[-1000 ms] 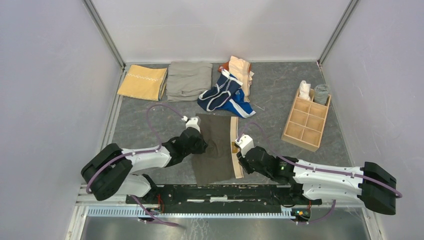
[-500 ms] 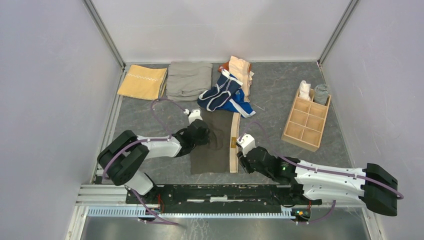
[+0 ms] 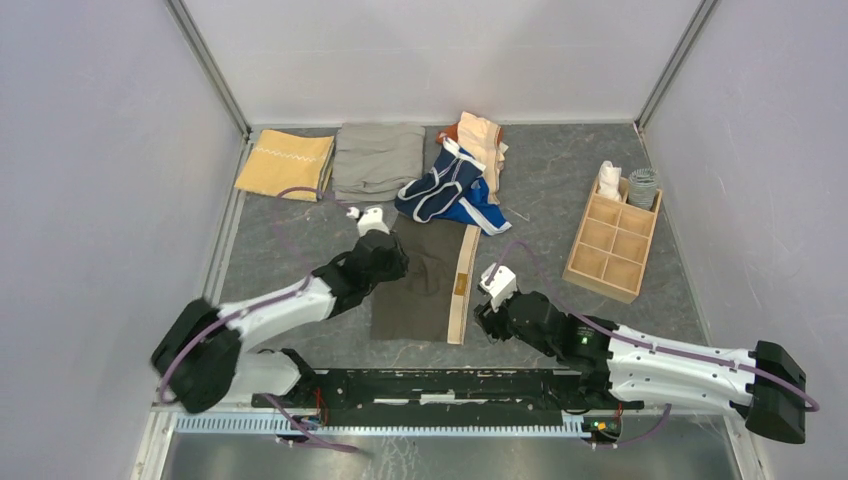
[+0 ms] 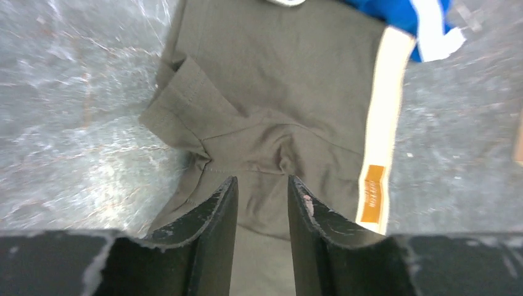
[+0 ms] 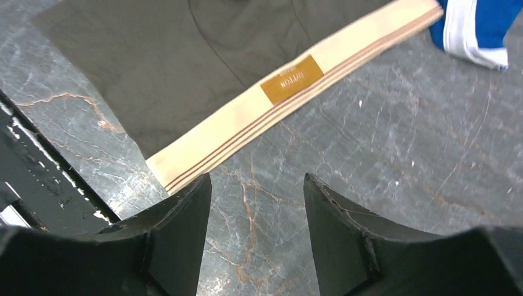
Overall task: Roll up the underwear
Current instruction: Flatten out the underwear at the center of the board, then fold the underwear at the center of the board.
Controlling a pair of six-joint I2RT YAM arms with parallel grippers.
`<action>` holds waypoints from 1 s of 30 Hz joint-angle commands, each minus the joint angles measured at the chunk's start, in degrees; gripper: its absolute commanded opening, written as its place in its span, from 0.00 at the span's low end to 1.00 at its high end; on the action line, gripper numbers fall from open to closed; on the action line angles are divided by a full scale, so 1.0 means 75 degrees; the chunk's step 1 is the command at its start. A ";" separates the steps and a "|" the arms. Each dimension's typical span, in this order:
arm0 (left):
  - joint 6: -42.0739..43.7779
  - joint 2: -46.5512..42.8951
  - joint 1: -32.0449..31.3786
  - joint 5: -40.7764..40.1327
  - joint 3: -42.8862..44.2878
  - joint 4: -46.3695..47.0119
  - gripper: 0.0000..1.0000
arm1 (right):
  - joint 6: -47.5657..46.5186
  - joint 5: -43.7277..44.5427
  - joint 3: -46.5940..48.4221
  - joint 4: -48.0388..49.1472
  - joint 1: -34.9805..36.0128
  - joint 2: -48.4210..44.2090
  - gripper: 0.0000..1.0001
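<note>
The dark briefs point(image 3: 410, 290) have slid leftward; their waistband point(image 3: 460, 285) runs away from you beside your open right fingers point(image 3: 482, 318), left fingers point(image 3: 392, 268) parted over the cloth.

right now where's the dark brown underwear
In the top view the underwear lies flat at centre, just on the near side of the navy pair, left of the wooden organizer.

We find the flat briefs point(image 3: 415, 285) near the middle of the near edge of the table point(image 3: 560, 190), their waistband point(image 3: 462, 285) along their right side. Behind them lies a heap of briefs point(image 3: 455, 185). In the far left corner sits the smaller folded cloth point(image 3: 286, 164), the larger folded cloth point(image 3: 377, 159) just right of it. The divided box point(image 3: 601, 284) stands by the right edge; its two far compartments seem to hold rolled pieces point(image 3: 609, 180).
</note>
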 commanded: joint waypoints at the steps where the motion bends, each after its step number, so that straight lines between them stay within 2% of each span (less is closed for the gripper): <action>1: -0.0367 -0.1974 0.0016 -0.0272 -0.0482 -0.1170 0.46 | -0.1121 -0.0697 0.0074 0.0428 -0.0016 -0.0204 0.64; 7: -0.2086 -0.4158 0.0019 0.0047 -0.1318 -0.2937 0.58 | -0.2010 -0.1536 0.0382 0.0502 0.0010 0.0338 0.67; 11: -0.3279 -0.4706 0.0016 0.0201 -0.1461 -0.4395 0.65 | -0.2517 -0.1890 0.0732 0.0637 0.0426 0.1221 0.65; 17: -0.4136 -0.5307 0.0015 0.0299 -0.1329 -0.5958 0.70 | -0.3307 -0.1296 0.1362 0.0610 0.1546 0.2648 0.66; 23: -0.4655 -0.5909 0.0016 0.0326 -0.1538 -0.6213 0.71 | -0.4130 -0.1278 0.1174 0.0864 0.1706 0.3112 0.65; 30: -0.4516 -0.5576 0.0015 0.0307 -0.1487 -0.6021 0.72 | -0.4705 -0.1337 0.1165 0.0963 0.1685 0.3540 0.64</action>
